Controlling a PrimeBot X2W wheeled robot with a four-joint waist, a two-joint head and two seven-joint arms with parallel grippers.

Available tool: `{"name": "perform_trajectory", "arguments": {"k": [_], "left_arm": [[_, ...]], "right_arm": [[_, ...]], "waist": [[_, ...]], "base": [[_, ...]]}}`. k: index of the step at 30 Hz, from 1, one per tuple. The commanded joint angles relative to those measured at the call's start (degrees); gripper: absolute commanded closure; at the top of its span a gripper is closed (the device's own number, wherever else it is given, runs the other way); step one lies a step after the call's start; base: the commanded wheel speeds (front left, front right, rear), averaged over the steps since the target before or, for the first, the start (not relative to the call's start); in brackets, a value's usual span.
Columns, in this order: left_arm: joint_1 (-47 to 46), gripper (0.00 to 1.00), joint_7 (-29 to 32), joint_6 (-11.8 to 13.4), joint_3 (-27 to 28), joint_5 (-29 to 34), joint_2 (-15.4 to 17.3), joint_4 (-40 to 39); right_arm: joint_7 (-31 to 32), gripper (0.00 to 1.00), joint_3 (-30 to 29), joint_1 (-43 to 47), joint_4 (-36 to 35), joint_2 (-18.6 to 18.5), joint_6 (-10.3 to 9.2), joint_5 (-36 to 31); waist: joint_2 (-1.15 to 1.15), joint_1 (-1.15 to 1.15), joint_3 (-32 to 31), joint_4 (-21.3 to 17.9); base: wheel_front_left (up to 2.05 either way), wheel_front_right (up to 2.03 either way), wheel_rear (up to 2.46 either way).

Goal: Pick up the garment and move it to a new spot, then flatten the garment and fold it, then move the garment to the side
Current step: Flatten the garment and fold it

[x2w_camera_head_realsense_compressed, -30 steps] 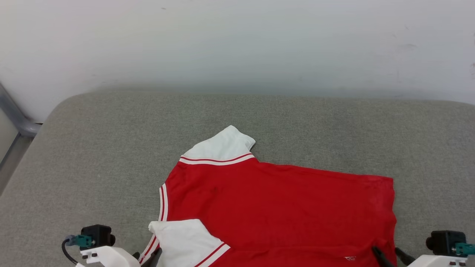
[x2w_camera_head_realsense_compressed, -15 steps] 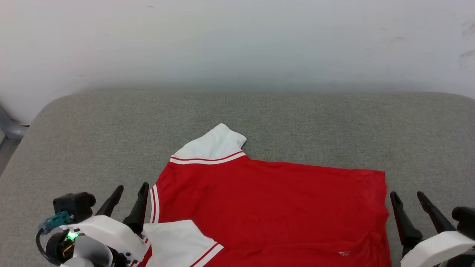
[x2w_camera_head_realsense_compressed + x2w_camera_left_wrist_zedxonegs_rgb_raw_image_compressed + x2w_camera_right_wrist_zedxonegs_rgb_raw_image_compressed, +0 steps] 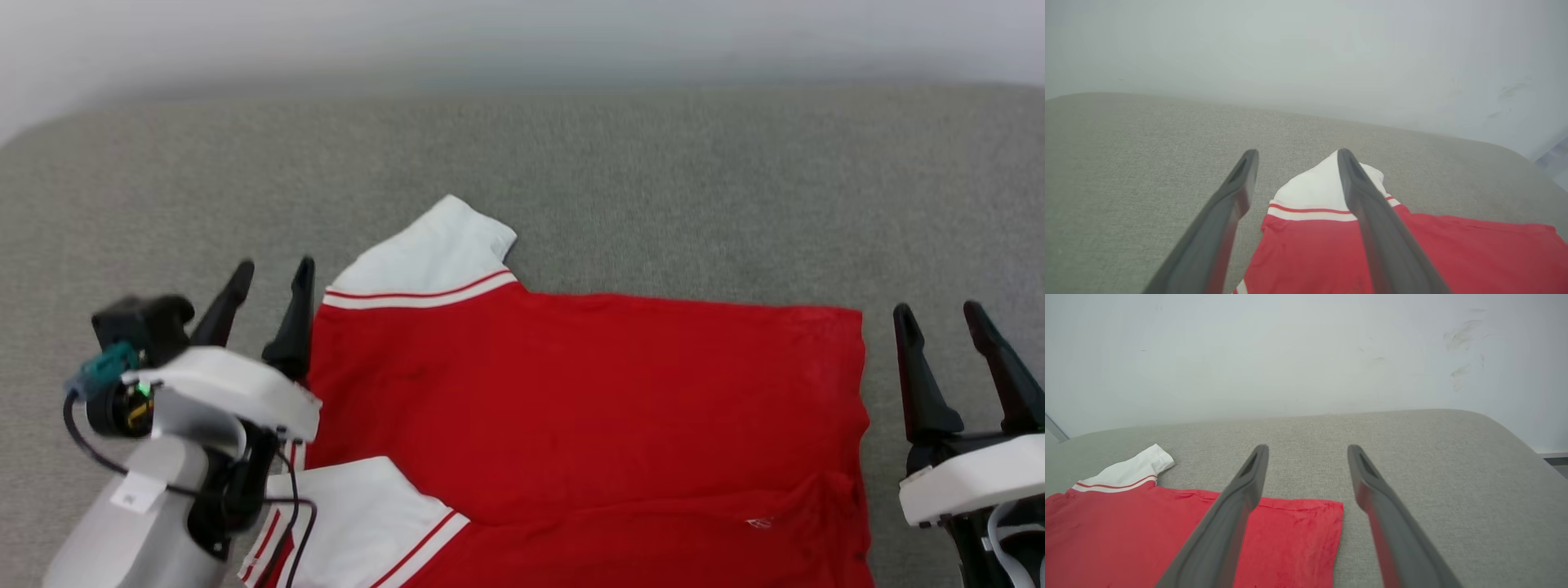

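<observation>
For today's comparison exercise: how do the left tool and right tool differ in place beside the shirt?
The left tool stands by the shirt's sleeve end, the right tool by its hem. In the head view the left tool overlaps the red edge; the right tool stands clear of it. Both are open, empty.

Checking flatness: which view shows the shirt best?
The head view: the shirt lies almost whole, both white sleeves visible. The left wrist view shows its far sleeve and shoulder; the right wrist view, the far sleeve and hem corner.
</observation>
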Motion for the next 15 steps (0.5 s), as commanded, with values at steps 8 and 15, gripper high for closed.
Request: {"name": "perform_trajectory", "arguments": {"k": [8,15], "left_arm": [[-15.25,0.0,6.44,-6.86,-3.41,1.5,0.62,7.47],[-27.68,0.0,24.59,-12.36,-6.46,-3.45,1.69,14.15]], "right_arm": [[-0.41,0.0,0.87,-4.61,-0.79,1.56,-0.02,-1.32],[-1.16,0.0,0.72,-6.58,0.01,2.3,-0.02,-1.44]], "waist": [[0.0,0.0,8.23,-3.97],[0.0,0.0,11.36,-6.05]], "base": [[0.0,0.0,0.0],[0.0,0.0,0.0]]}}
